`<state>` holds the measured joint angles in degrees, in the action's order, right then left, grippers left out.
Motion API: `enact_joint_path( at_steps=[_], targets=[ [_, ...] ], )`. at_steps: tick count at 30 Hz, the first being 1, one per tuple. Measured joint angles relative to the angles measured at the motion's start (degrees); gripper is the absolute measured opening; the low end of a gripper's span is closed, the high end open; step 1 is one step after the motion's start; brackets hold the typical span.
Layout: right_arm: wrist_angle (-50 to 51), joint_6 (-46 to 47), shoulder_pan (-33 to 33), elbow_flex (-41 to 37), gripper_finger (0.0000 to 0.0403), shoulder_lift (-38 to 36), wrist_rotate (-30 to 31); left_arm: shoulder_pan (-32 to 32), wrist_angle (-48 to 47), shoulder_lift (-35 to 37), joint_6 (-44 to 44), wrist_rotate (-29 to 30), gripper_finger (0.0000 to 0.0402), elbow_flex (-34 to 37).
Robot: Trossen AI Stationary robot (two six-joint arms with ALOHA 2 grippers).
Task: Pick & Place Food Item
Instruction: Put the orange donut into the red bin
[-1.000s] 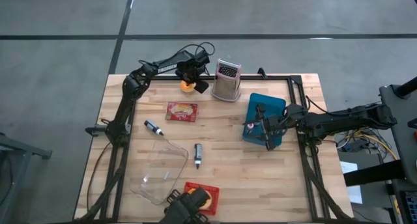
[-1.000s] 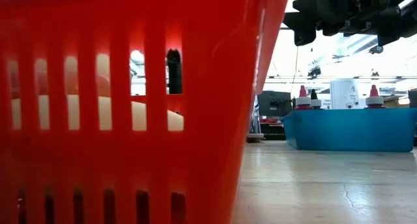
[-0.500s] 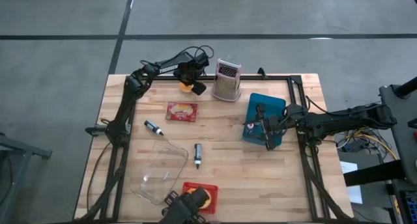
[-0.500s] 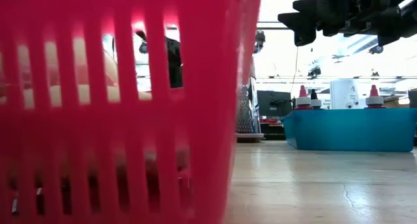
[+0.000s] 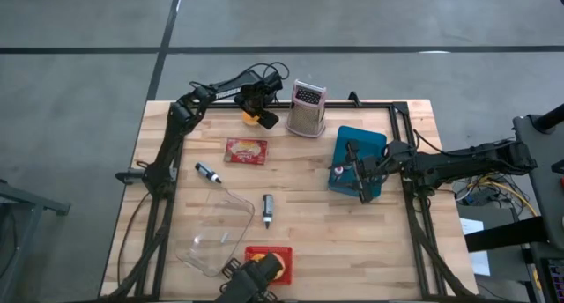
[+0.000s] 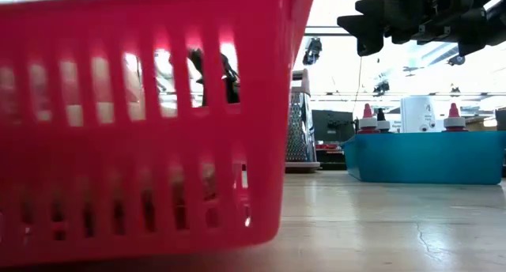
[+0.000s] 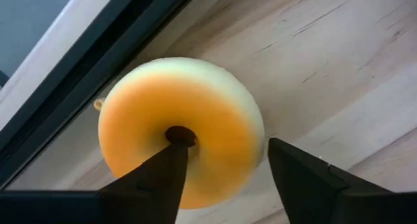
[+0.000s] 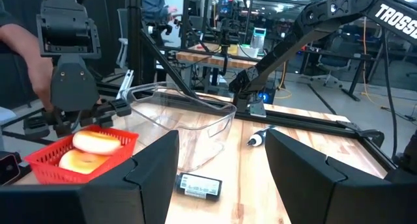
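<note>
An orange doughnut (image 7: pixel 156 113) lies flat on the wooden table by the black rail at the far edge (image 5: pixel 254 120). My left gripper (image 7: pixel 225 155) points down over it (image 5: pixel 262 109), open; one finger stands at the doughnut's hole, the other just outside its rim. A red basket (image 5: pixel 284 254) stands at the near edge and fills the low view (image 6: pixel 158 145); in the right wrist view it holds two pale buns (image 8: pixel 96 140). My right gripper (image 8: pixel 221 146) waits open and level above the blue bin (image 5: pixel 359 153), nothing between its fingers. My left gripper comes from above, pointing down, with one finger (image 7: pixel 171 168) at the doughnut's hole (image 7: pixel 180 134) and the other (image 7: pixel 293 168) beside the outer rim (image 7: pixel 257 129). Whether either finger touches the doughnut I cannot tell. The doughnut rests flat on the table.
A metal grater (image 5: pixel 307 109) stands right of the doughnut. A red packet (image 5: pixel 246 151), two markers (image 5: pixel 208 173) (image 5: pixel 267 209) and a clear container (image 5: pixel 216 228) lie mid-table. A person (image 8: pixel 16 55) is beyond the basket.
The red basket at the near edge has shifted and turned: in the low view its wall stood tilted and filled the height of the picture, and now its bottom edge is in view.
</note>
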<state>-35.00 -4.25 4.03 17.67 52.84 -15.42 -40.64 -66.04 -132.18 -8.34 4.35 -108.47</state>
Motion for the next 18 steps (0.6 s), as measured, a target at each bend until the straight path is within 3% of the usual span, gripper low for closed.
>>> enact_joint_path(
  at_steps=[12,18],
  targets=[
    [0.0,0.0,0.0,0.0,0.0224,0.0,0.0,-0.1,0.0,0.0,0.0,0.0,0.0106,0.0],
    [0.0,0.2,0.0,0.0,0.0224,0.0,0.0,-0.1,0.5,0.0,0.0,0.1,0.0028,0.0]
  ],
)
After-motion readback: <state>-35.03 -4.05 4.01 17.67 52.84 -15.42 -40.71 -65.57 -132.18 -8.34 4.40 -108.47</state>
